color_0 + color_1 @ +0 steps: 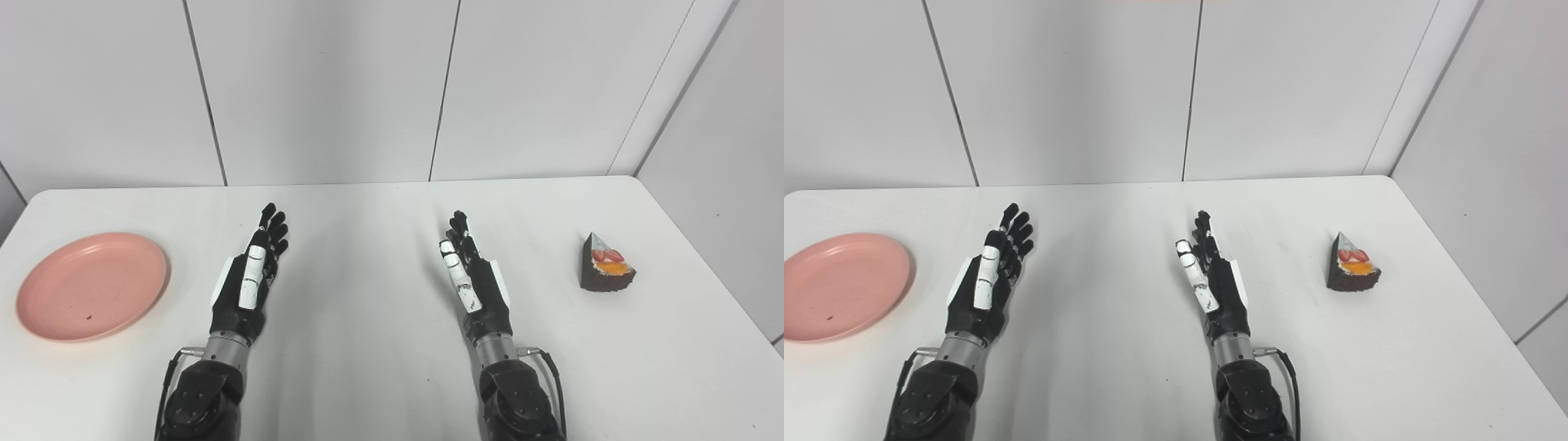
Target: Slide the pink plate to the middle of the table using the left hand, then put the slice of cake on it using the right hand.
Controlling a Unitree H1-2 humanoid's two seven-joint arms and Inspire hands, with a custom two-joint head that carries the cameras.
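The round pink plastic plate (pixel 92 285) lies at the left edge of the frame on the white counter (pixel 367 343); it looks light and stiff, so it should slide if pressed at its rim. The dark chocolate cake slice with fruit topping (pixel 605 267) stands at the right, and it seems soft, so take it by the sides. The left hand (pixel 248 282) and the right hand (pixel 471 282) are both spread and hold nothing.

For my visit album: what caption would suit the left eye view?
Both hands open: left hand beside the pink plate, right hand near the cake slice.

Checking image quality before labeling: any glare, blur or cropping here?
Left eye view: even light, soft shadows, sharp plate, cake, left hand, right hand. Right eye view: the plate cropped at the picture's left edge.
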